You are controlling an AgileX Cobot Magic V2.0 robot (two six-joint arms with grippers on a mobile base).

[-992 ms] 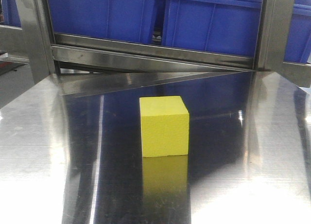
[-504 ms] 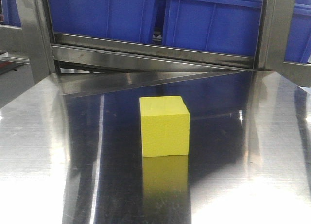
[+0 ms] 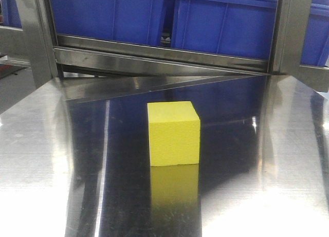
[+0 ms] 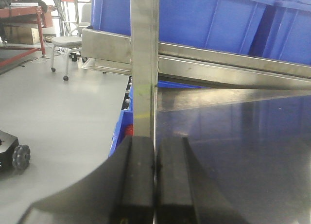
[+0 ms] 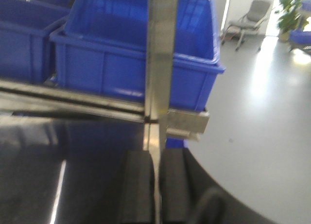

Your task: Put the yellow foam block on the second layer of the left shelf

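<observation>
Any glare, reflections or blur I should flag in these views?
Front view: sharp, but the steel tabletop mirrors the yellow foam block and glares white at bottom right. Left wrist view: sharp, far background washed out. Right wrist view: soft throughout, floor overexposed.

One bright yellow cubic foam block (image 3: 174, 134), centre. Two blue plastic bins (image 3: 108, 13) between two steel shelf posts (image 3: 33, 36), top.

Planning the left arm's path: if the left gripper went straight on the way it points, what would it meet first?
Probably the upright steel shelf post, directly ahead of the shut left gripper, though its distance is unclear.
</observation>
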